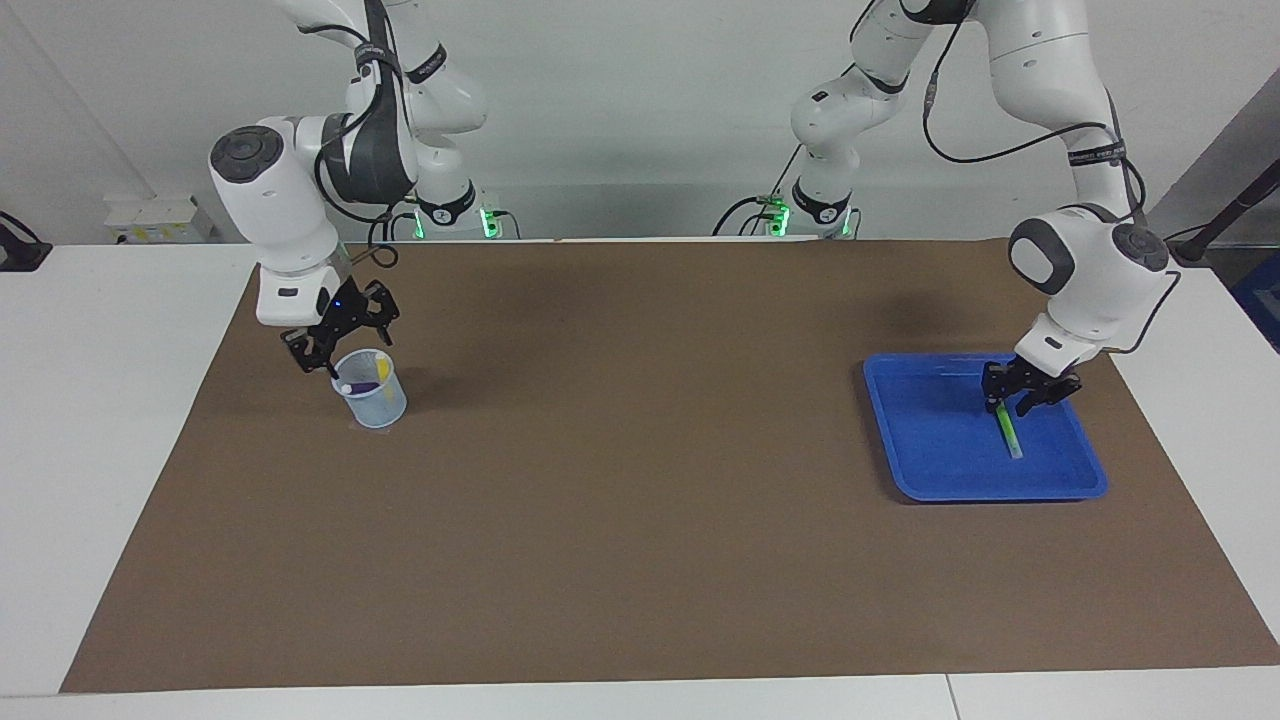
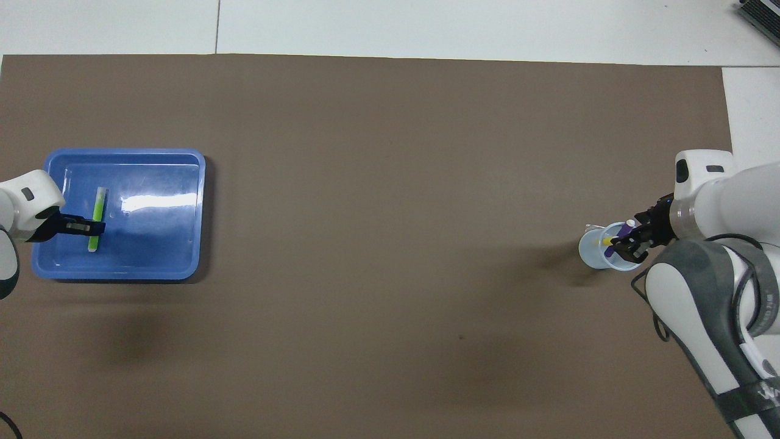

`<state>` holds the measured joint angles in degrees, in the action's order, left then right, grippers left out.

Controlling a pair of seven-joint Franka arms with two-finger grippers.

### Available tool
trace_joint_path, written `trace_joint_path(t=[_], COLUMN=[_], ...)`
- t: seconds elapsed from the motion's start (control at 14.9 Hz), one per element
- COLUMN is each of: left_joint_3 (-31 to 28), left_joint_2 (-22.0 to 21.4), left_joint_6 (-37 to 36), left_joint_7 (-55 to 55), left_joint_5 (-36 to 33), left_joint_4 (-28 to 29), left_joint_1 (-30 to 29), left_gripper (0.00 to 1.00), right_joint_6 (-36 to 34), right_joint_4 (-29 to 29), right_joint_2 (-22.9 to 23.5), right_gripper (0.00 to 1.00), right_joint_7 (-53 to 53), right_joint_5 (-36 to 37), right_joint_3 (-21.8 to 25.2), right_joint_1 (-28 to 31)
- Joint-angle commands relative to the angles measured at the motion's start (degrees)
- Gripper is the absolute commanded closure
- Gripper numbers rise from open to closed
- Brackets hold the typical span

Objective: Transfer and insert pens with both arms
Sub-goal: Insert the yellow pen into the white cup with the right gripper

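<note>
The green pen (image 1: 1010, 432) lies in the blue tray (image 1: 940, 470) at the left arm's end of the table. My left gripper (image 1: 1008, 403) is low in the tray, open, its fingers on either side of the pen's end nearer to the robots. In the overhead view the left gripper (image 2: 90, 227) crosses the green pen (image 2: 98, 204). The purple pen (image 1: 360, 386) and the yellow pen (image 1: 381, 368) stand in a pale blue cup (image 1: 375, 405). My right gripper (image 1: 322, 362) is open just above the cup's rim and holds nothing.
The tray (image 2: 164, 256) and the cup (image 2: 594, 253) stand on a brown mat (image 1: 640, 480) that covers most of the white table. Two smaller arm bases with green lights (image 1: 455, 215) stand at the robots' edge.
</note>
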<state>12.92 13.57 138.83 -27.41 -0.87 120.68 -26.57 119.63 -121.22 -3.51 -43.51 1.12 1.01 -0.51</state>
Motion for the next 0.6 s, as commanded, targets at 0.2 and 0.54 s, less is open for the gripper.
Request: trace_joint_path(t=[0.2, 0.54], left_joint_3=[0.0, 0.0], left_joint_2=[3.7, 4.9], left_joint_6=[2.0, 4.1], left_joint_7=[0.0, 0.0], left_joint_5=[-1.0, -1.1], left_joint_4=[-3.8, -3.5], left_joint_1=[0.4, 0.4], left_gripper=[0.49, 0.53], right_joint_6=[-1.2, -1.6], right_joint_4=[0.7, 0.8], right_joint_2=[-0.8, -1.2], right_gripper=[0.00, 0.00], right_joint_7=[0.1, 2.8], right_joint_5=[-4.8, -4.7], right_joint_3=[-0.7, -0.9], right_joint_1=[0.3, 0.2])
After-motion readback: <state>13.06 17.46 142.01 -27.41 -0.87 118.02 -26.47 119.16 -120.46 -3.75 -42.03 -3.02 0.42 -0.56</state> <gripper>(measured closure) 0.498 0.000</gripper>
